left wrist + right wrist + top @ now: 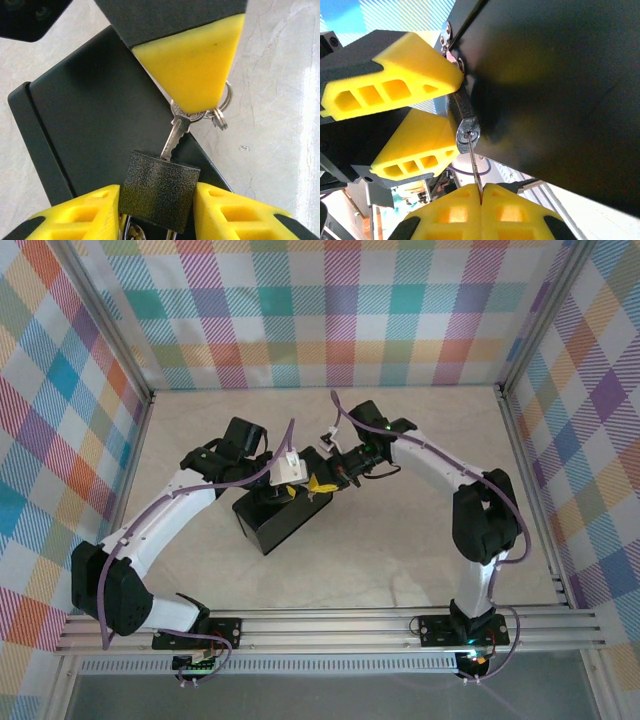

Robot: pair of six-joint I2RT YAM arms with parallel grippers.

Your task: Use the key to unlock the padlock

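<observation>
The left gripper (157, 201) was clamped on the flanks of the padlock (159, 190), at the corner of the dark box (90, 125). The right gripper (481, 192), pressed together, pinched the key (176, 134). Its blade ran from 1 o'clock to 7 o'clock into the keyway. Bare counter (280, 150) lay at 3 o'clock.

Arms bent inward, claws facing; left claw (157, 204) clamps padlock (160, 180), right claw (481, 196) pinched shut on key (176, 134).
</observation>
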